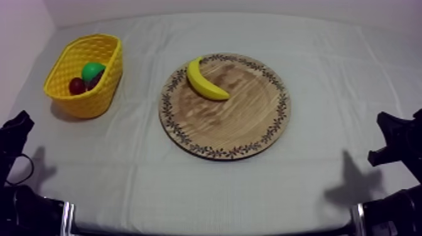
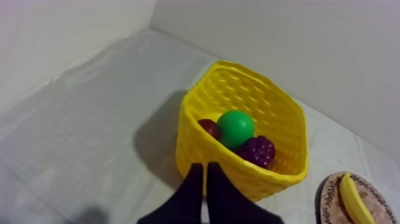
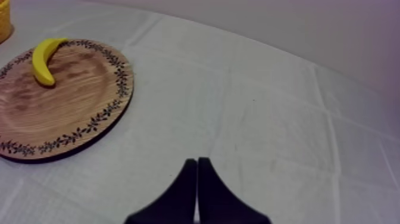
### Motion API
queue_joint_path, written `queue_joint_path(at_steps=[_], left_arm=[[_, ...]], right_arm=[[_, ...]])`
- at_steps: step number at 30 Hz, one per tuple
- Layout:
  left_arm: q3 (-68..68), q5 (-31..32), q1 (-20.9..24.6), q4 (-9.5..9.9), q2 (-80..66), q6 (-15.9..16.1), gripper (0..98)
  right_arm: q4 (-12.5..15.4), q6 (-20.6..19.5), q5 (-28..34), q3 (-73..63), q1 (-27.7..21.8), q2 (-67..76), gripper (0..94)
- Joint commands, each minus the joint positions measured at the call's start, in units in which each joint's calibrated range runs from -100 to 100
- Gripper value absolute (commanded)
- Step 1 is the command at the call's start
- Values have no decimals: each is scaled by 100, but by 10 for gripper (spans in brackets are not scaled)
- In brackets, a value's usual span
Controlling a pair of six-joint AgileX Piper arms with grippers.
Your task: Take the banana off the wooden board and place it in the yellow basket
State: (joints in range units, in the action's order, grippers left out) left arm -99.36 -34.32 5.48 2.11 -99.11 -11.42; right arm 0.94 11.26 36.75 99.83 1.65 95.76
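A yellow banana (image 1: 205,80) lies on the upper left part of the round wooden board (image 1: 251,125) in the middle of the table. The yellow basket (image 1: 105,85) stands at the far left and holds a green ball (image 1: 93,69), a small red fruit (image 1: 76,86) and purple grapes (image 2: 258,150). My left gripper (image 2: 206,168) is shut, its fingers together as a wedge just short of the basket (image 2: 202,146). My right gripper (image 3: 197,162) is shut too, over bare cloth well away from the board (image 3: 89,95) and the banana (image 3: 43,59). Both arms rest low at the sides (image 1: 16,135) (image 1: 395,135).
The table's cloth (image 1: 125,169) is open between the basket and the board and along the front edge. A pale wall rises behind the table. The board's rim with the banana (image 2: 353,199) shows beside the basket in the left wrist view.
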Motion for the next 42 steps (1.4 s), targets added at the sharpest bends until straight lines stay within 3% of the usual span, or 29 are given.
queue_joint_path(at_steps=[1,24,36,42], left_arm=[[-19,28,-1,2,-72,-9,1],[-19,28,-37,2,-72,-4,1],[66,-161,-1249,37,-87,-128,2],[151,-103,-1691,30,201,-389,1]], right_arm=[[2,-5,3,5,3,0,3],[2,-5,3,5,3,0,3],[2,-5,3,5,3,0,3],[2,-5,3,5,3,0,3]])
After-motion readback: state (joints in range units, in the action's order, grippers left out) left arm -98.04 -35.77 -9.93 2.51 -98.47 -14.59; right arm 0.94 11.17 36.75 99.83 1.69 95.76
